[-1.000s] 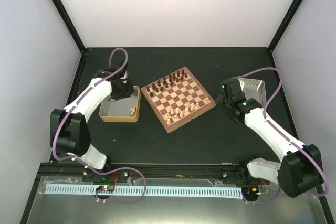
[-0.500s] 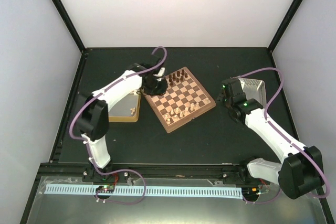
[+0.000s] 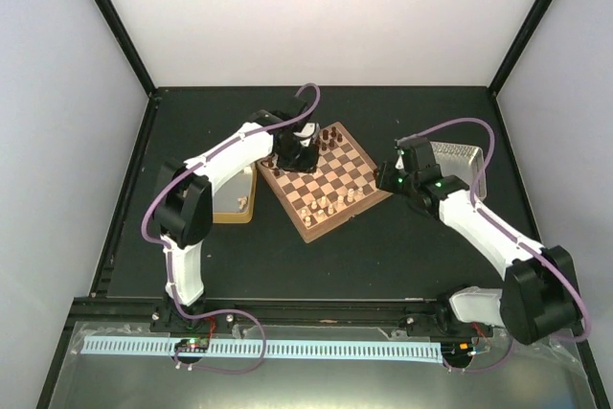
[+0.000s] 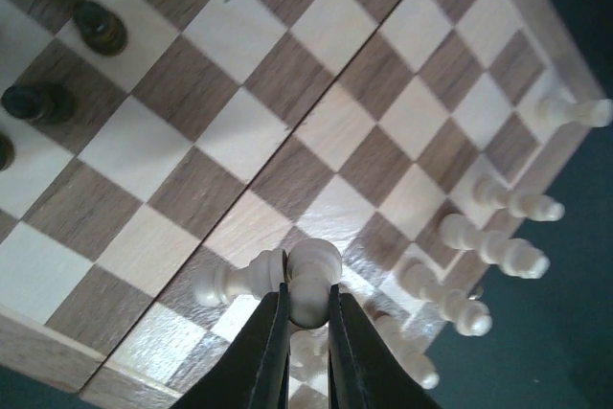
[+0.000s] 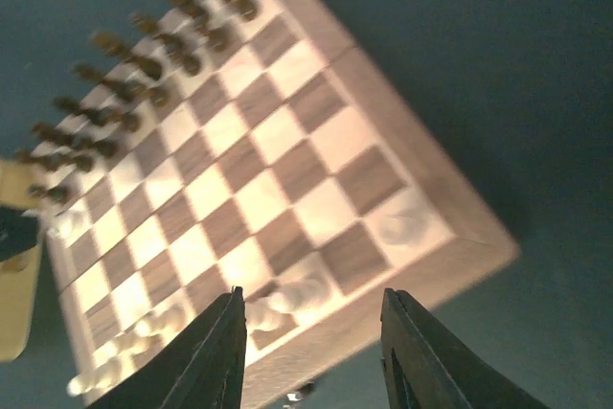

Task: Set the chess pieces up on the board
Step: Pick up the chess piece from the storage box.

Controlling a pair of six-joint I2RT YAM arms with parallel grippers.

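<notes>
The board (image 3: 330,177) lies at the table's middle, dark chess pieces (image 3: 321,146) along its far side and pale ones (image 3: 335,203) along its near side. My left gripper (image 3: 299,155) hangs over the board's far-left part. In the left wrist view it (image 4: 308,306) is shut on a pale cream pawn (image 4: 314,280), above the squares (image 4: 287,74) and just beside a pale piece (image 4: 235,280) lying sideways. My right gripper (image 3: 388,179) hovers at the board's right corner. Its jaws (image 5: 311,294) stand open and empty over the board's edge (image 5: 383,308), near pale pieces (image 5: 287,294).
A tan tray (image 3: 230,210) sits left of the board, partly under my left arm, with a pale piece (image 3: 241,201) in it. A silver metal tray (image 3: 460,158) stands behind my right arm. Black frame posts border the dark table.
My left arm swung right from the tan tray to above the board, carrying the pale pawn. My right gripper moved left toward the board's right corner.
</notes>
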